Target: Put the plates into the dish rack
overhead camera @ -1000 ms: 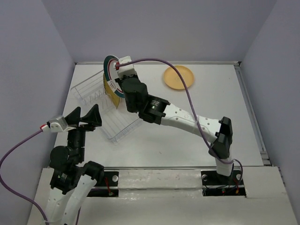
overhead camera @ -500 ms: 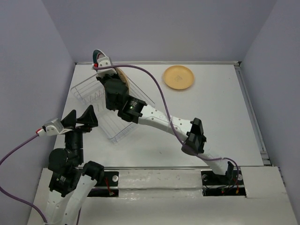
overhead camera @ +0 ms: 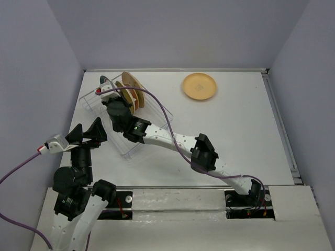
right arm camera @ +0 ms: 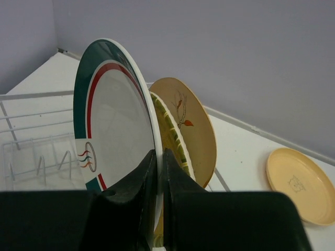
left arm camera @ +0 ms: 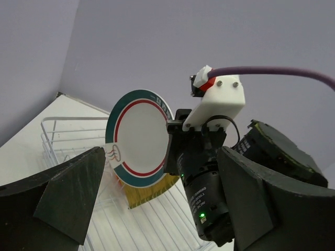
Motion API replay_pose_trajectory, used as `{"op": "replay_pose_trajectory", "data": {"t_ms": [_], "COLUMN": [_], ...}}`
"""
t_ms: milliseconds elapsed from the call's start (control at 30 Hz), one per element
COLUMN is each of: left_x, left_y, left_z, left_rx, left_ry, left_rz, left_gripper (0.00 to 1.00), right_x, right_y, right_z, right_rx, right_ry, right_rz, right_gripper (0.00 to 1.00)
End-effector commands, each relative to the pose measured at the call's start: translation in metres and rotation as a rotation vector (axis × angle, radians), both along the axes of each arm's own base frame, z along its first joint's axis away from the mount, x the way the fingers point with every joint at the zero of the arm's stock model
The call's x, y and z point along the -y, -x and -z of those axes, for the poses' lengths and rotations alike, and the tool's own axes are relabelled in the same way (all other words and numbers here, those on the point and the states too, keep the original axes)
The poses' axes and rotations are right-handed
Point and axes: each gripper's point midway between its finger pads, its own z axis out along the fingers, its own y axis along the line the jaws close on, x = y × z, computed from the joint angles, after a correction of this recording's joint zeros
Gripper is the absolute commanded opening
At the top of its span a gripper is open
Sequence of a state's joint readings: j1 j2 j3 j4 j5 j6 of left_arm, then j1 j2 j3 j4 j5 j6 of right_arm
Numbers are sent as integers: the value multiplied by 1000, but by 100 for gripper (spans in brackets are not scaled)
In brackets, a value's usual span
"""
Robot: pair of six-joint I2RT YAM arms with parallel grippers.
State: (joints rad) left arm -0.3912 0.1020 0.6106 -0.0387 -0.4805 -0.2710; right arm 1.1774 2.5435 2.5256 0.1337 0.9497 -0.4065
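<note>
The white plate with the green and red rim (right arm camera: 115, 120) has come down. A second ago your right claw (right arm camera: 158, 157) held it high over the rack's far edge with its face open to the overhead camera. Half a second ago it was already edge-on and coming down. Now it stands upright and edge-on inside the dish rack (right arm camera: 36, 94). That puts you at the placing step, with release probably next.

The right claw is clamped on the plate's side rim, about mid-height, one finger flat on each face, and the plate reaches forward out of the grip. You cannot see whether its bottom edge has settled between the prongs, because the claw hides it. Judge that before letting go.

Just beyond the plate, on the claw's right side, stands the ribbed yellow plate (right arm camera: 170, 136), so close that touching or apart cannot be told. The tan plate with the leaf sprig (right arm camera: 193, 125) leans behind that. The free prongs lie on the claw's left.

Well off to the claw's right, a plain tan plate (overhead camera: 199, 86) lies flat on the bench (overhead camera: 235, 120), likely your next pick. No other plates show.

Your left claw (overhead camera: 88, 130) hangs apart and holds nothing, near the rack's near corner, facing the held plate.
</note>
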Motion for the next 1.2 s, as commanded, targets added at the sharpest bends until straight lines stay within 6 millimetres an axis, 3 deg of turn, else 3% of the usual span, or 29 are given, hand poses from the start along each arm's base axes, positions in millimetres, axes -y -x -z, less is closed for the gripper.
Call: {"op": "replay_pose_trajectory", "data": {"t_ms": [0,667,733,767,967,1067,1167], "left_x": [-5,-3,-3,-3,-2,-2,-1], "left_y": [12,12,12,12,11,10,9], "left_z": [-26,-26,-26,-26,-25,-25,-24], "left_rx": [82,82,82,84,78,77,72], "left_ry": [39,38,38,38,34,33,31], "left_rz": [-1,11,11,11,12,15,17], "left_gripper": [99,99,99,99,99,99,99], "right_x": [5,-15,-16,-17,-19,-11,3], "right_y": [-7,-13,-13,-13,-4,2,9], "right_z": [-43,23,25,29,21,-5,-25], "right_rx": [65,-3,-5,-10,-52,-51,-58], "right_ry": [-187,-141,-139,-140,-225,-281,-322], "right_rz": [7,-8,-11,-16,-81,-90,-94], "right_gripper": [7,7,9,16,45,51,52]}}
